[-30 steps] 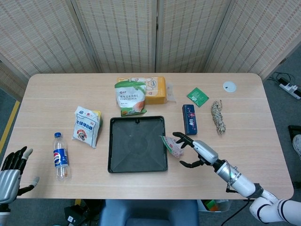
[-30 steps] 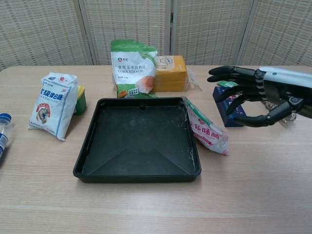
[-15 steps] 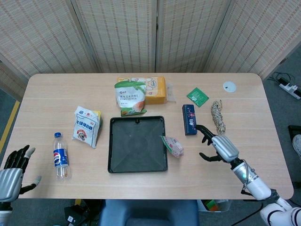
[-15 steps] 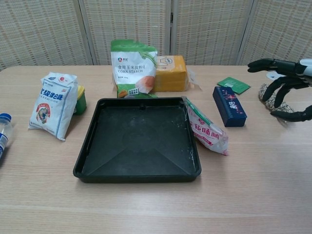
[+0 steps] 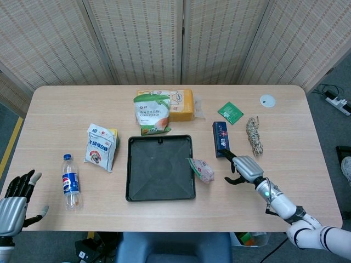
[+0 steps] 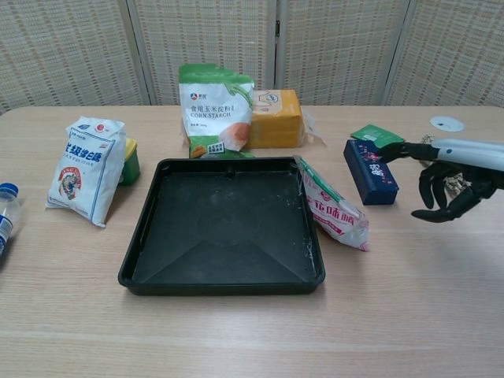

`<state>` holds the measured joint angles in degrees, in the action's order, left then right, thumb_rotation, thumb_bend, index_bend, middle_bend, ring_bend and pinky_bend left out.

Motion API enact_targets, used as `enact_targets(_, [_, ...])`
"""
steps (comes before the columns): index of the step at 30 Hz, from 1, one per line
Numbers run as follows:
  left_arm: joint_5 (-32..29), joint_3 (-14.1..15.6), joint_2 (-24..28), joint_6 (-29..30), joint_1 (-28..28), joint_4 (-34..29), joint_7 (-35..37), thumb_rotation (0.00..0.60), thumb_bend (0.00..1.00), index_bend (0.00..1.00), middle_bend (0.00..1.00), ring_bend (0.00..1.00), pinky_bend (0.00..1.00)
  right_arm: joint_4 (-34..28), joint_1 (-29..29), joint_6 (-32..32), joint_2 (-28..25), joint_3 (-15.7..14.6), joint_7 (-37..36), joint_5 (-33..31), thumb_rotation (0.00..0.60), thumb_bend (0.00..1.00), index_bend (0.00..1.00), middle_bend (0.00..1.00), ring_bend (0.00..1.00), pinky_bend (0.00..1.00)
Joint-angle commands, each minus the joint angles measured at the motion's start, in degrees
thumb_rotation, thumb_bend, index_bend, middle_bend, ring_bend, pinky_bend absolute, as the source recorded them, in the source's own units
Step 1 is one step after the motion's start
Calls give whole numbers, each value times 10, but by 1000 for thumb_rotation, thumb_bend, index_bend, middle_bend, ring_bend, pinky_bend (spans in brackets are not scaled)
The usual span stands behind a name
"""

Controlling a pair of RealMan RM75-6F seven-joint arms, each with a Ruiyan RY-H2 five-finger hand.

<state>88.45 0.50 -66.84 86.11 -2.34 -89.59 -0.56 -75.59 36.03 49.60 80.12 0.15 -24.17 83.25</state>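
The right robot hand (image 5: 244, 167), released, hovers just beside the blue box (image 5: 221, 138)'s near end; box's long axis runs toward the far worktop edge.

Right hand (image 6: 442, 183): empty, fingers spread and curled downward, just right of the blue box (image 6: 370, 171).
Pink-and-white packet (image 6: 333, 209): leaning against the right rim of the black tray (image 6: 150, 228).
Behind tray: corn starch bag (image 6: 215, 109), orange pack (image 6: 275, 118).
Left side: white bag (image 6: 85, 168), bottle (image 6: 5, 209) at the edge.
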Motion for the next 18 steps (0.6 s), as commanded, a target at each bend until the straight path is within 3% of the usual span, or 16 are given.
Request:
enact_targets(1, [1,0,0,-1,-1,-2,-3,600,325,0,7,26,0,16,11,-19,19,6,5,-8,600,357,3,117,553,539])
enact_targets(18, [-6,0,2,-3,1,-6,-8,600,325,0,6,25,0,78,51,-85,92,27,3,-28,600,357,77,162,570,557])
